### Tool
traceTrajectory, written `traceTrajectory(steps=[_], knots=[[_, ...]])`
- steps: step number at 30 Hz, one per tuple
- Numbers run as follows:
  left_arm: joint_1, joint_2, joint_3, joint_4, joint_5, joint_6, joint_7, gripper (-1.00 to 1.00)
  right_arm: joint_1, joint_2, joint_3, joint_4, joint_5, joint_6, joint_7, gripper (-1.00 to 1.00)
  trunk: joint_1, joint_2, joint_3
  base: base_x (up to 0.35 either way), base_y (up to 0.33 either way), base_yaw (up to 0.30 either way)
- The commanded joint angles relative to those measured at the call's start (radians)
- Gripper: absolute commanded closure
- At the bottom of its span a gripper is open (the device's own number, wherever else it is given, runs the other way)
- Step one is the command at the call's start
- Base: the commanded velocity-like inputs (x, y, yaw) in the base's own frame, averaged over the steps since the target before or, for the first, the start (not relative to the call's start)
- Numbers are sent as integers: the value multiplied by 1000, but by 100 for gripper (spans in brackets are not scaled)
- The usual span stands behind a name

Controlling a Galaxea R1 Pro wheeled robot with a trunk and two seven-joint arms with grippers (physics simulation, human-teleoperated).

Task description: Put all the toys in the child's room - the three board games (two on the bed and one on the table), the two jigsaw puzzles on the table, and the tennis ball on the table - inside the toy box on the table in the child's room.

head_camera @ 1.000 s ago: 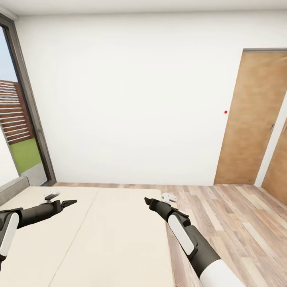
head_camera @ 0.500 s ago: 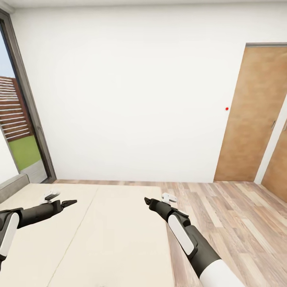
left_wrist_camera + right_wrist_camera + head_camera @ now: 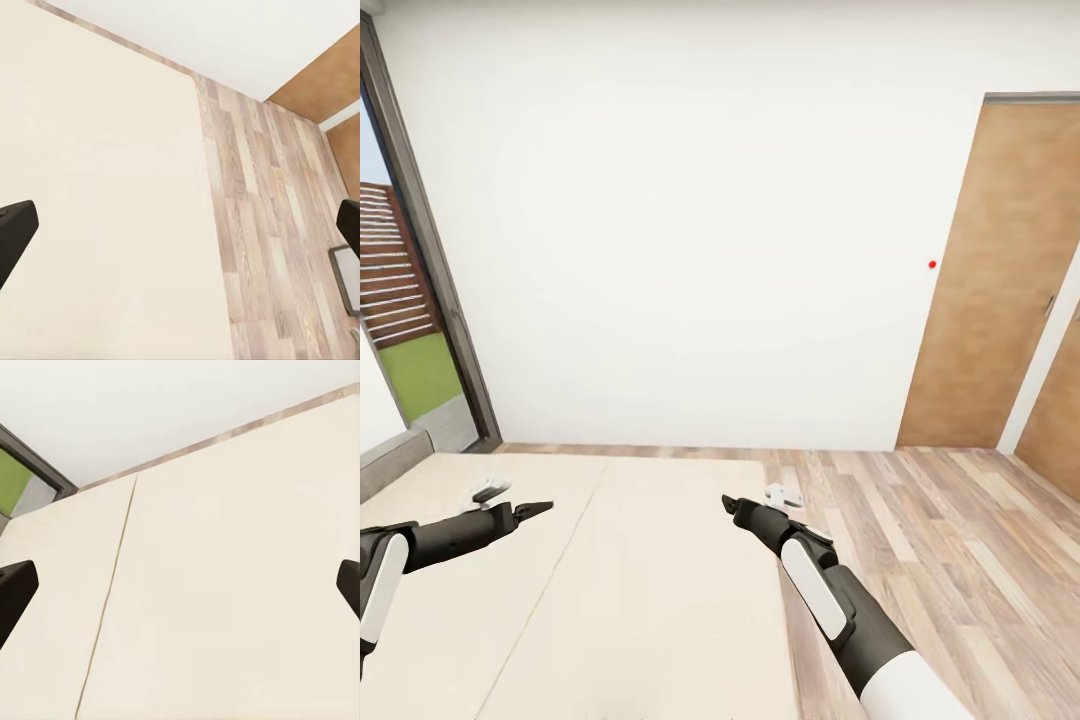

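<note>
While both arms are held out over the bed (image 3: 610,600), the left gripper (image 3: 538,509) and the right gripper (image 3: 732,505) are seen with fingers spread wide, and nothing is held by them. A cream mattress with 1 seam is shown bare under them. Beyond it a wood floor (image 3: 960,540), a white wall (image 3: 690,250) and 2 brown doors (image 3: 995,290) are seen, and a window (image 3: 405,330) at the left.

Below my arms, the bed (image 3: 610,590): plain cream mattress, one seam running lengthwise, a grey padded edge (image 3: 390,465) at its far left corner. It stands on wood-plank floor (image 3: 950,560), which borders its right side.
</note>
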State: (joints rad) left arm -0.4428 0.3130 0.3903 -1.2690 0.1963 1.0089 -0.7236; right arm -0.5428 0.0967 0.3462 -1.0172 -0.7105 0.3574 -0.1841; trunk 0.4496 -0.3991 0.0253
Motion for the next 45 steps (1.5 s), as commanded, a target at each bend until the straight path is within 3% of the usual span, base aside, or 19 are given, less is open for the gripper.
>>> traceTrajectory(steps=[1, 25, 45], knots=[[0, 0, 1, 0, 0, 5, -4, -100, 0, 0, 2, -1, -10, 2, -9, -100, 0, -1, -2, 0, 0, 0], [0, 0, 1, 4, -2, 4, -2, -100, -1, -1, 4, -1, -7, -2, -8, -100, 0, -1, -8, 0, 78, 0], [0, 1, 1, 4, -2, 4, -2, -100, 0, 0, 4, -1, -8, -3, -8, -100, 0, -1, -8, 0, 226, 0]])
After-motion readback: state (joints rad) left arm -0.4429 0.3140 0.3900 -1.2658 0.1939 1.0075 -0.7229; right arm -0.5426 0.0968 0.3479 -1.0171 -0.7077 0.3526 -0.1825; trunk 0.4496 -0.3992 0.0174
